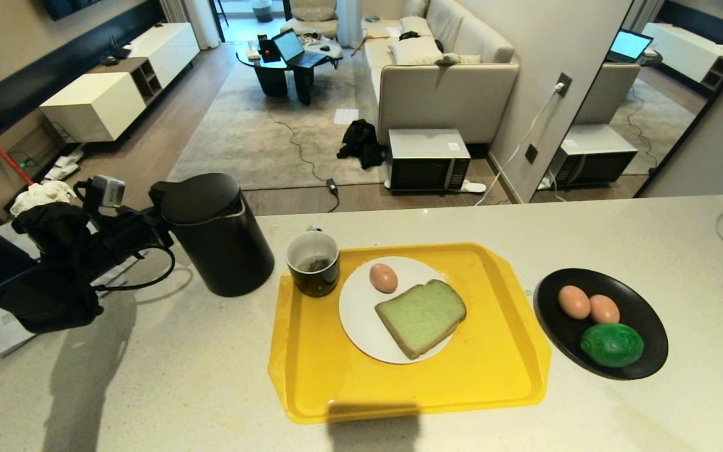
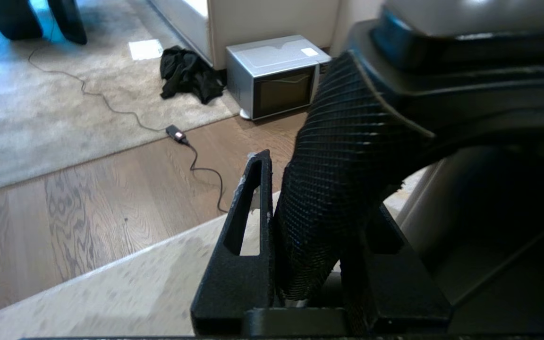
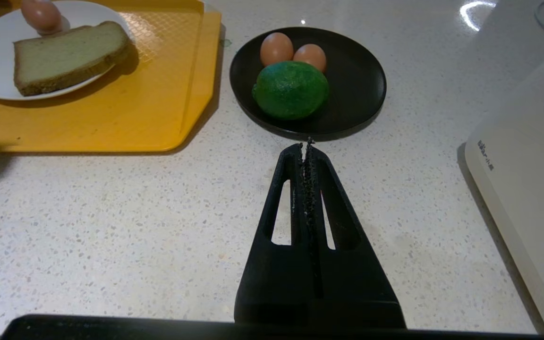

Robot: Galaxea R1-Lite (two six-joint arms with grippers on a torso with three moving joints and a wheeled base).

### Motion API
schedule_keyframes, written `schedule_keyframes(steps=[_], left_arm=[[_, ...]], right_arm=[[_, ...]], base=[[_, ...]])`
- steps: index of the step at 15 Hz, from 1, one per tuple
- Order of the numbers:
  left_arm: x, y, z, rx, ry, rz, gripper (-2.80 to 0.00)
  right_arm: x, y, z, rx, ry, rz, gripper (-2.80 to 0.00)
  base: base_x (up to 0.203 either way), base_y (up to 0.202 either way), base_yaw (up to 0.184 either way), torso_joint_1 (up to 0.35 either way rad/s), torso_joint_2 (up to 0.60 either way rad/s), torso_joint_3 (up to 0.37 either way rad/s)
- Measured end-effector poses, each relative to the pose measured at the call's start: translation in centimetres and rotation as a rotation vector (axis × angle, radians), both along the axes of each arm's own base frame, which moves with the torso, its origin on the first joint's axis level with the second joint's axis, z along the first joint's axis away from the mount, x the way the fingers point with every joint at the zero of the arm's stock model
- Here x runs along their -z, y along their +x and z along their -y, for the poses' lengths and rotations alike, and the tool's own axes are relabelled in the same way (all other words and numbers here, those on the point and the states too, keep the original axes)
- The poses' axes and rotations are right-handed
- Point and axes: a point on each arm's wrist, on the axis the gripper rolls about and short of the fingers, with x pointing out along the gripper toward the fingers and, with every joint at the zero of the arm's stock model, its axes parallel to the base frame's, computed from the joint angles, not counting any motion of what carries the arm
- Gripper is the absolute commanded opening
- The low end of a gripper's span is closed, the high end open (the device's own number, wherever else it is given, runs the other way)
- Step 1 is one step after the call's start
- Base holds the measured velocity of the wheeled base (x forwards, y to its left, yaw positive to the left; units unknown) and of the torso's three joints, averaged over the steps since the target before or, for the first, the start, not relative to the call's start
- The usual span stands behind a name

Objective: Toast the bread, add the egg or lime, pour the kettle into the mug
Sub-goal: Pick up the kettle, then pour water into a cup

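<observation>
On the pale speckled stone counter (image 1: 148, 376), our left gripper (image 2: 310, 236) is clenched on the textured black loop handle (image 2: 343, 189) of the tall matte black kettle w/ domed lid (image 1: 217, 235); both fingers (image 2: 246, 245) press that handle from either side. The kettle stands upright on the counter, just off the far-left corner of the yellow plastic tray (image 1: 493, 351), our landmark here.

On the tray, at its far-left corner: the short glossy black mug w/ white inside (image 1: 313, 262), something dark at its bottom, close beside the kettle but apart from it. Next to the mug, mid-tray, sits a round white plate (image 1: 355, 314). On it lie the square slice of pale green bread w/ brown crust (image 1: 421, 317) and one small pinkish-brown egg (image 1: 383, 277), the egg on the far side of the slice, just beside it.

Right of the tray, off it, a round black plate (image 1: 644, 320) holds two more pinkish-brown eggs (image 1: 587, 304) side by side and the dark green bumpy lime (image 1: 611, 344), touching them.

Our right gripper (image 3: 307, 146) hangs over bare counter near that black plate, on the side away from the kettle, pinched tight on nothing. A white appliance (image 3: 531, 189) lies beside it.
</observation>
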Motion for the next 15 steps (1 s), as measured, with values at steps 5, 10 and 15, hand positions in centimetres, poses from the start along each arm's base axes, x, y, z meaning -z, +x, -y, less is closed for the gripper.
schedule_keyframes(steps=[5,10,15], left_arm=[[-2.4,-1.2,-0.3,-0.004,-0.012,0.029,-2.80],[-8.3,-3.8,-0.2,0.000,-0.070,0.107,-2.80],[-12.6,-5.6,0.0,-0.011,-0.063,0.129,-2.80]], right_arm=[[0.0,0.0,0.0,-0.001,0.000,0.000,-2.80],[0.0,0.0,0.0,-0.001,0.000,0.000,-2.80],[0.0,0.0,0.0,-0.001,0.001,0.000,-2.80]], base=[[0.000,0.000,0.000,0.000,0.00,0.000],[0.000,0.000,0.000,0.000,0.00,0.000],[0.000,0.000,0.000,0.000,0.00,0.000]])
